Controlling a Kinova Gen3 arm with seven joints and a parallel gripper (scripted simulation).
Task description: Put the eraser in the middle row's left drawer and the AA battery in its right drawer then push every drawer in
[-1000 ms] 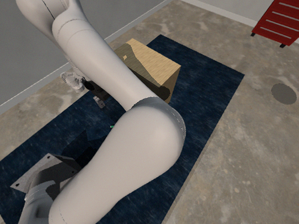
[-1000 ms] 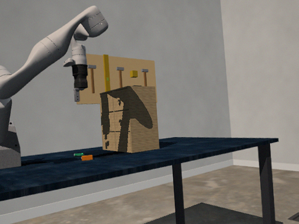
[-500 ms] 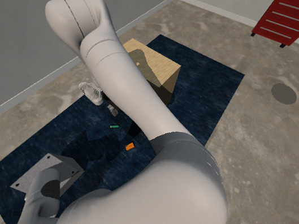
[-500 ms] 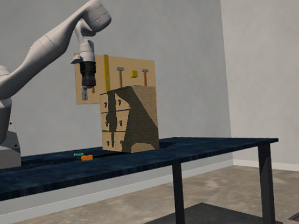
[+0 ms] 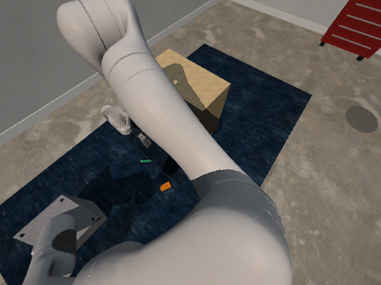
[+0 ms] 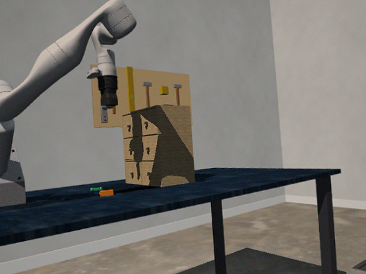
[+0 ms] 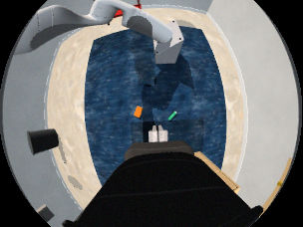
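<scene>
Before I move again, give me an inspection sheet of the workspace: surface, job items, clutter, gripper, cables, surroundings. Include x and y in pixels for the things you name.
Surface: dark blue table top [image 5: 265, 94] [image 6: 249, 176] [image 7: 115, 65], no spill seen.
Eraser: orange block [image 5: 165, 186] [image 6: 106, 192] [image 7: 138, 112], lying on the table.
AA battery: green cylinder [image 5: 145, 160] [image 6: 96, 188] [image 7: 172, 115], on its side near the eraser.
Chest: wooden [image 5: 199, 76] [image 6: 176, 145], upright; no drawer looks pulled out.
Clutter: nothing seen.
Gripper: [image 6: 104, 121] [image 7: 157, 127] shut, empty, raised above the table.
Cables: nothing seen.
Surroundings: red cabinet [image 5: 368, 24] on the floor; tool board [image 6: 108, 122] behind the chest.
</scene>
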